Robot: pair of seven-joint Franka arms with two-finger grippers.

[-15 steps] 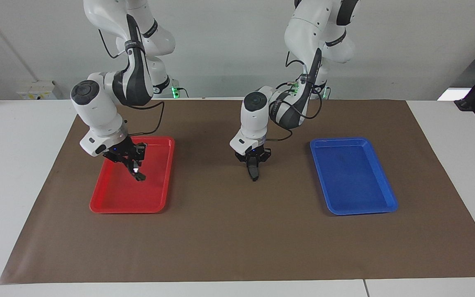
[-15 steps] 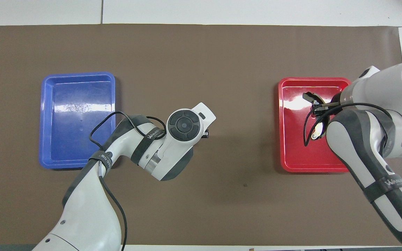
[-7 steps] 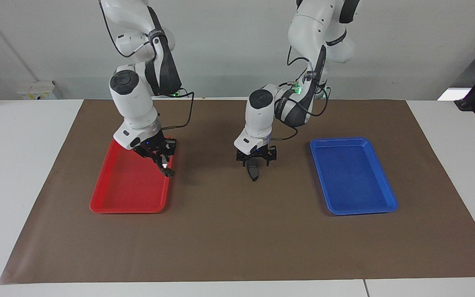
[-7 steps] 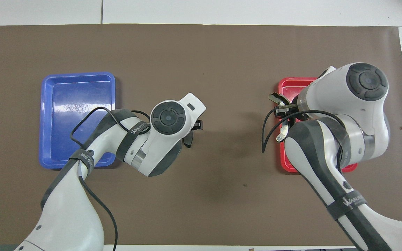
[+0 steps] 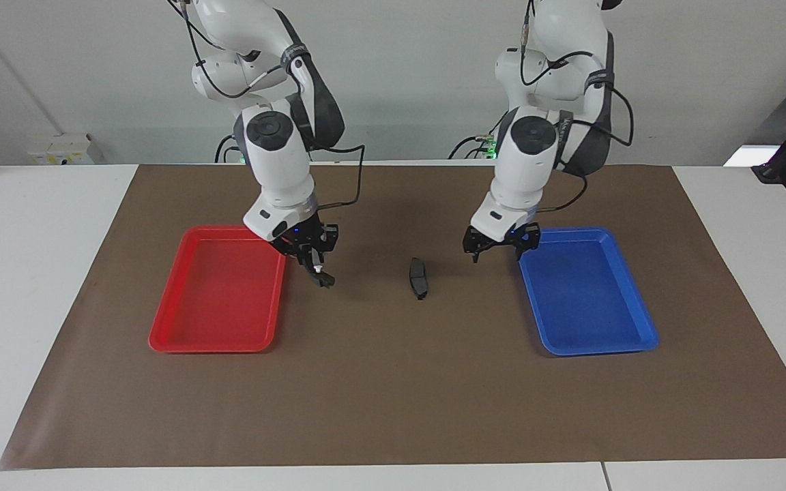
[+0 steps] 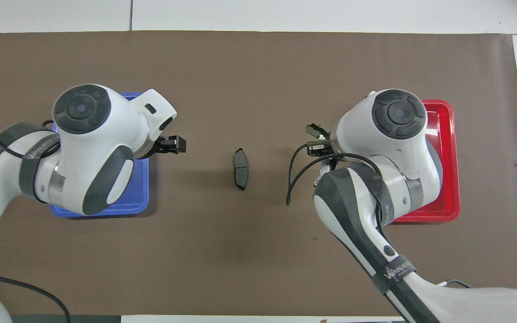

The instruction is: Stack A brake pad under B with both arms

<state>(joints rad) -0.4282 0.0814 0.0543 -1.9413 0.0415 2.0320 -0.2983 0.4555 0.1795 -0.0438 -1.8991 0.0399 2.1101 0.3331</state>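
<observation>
Brown paper covers the table, and pad A (image 5: 419,277), a short flat dark piece, now lies alone in the middle of the frame, because my left gripper (image 5: 500,247) let it go and went up to the blue tray's (image 5: 638,320) top left corner; I cannot tell how wide its fingers are. My right gripper (image 5: 314,264) has carried B (image 5: 321,275), the long curved black shoe with a white spot, off the shiny red tray (image 5: 175,320) and holds it tight left of centre. I think A is ready, so B goes on top next.
</observation>
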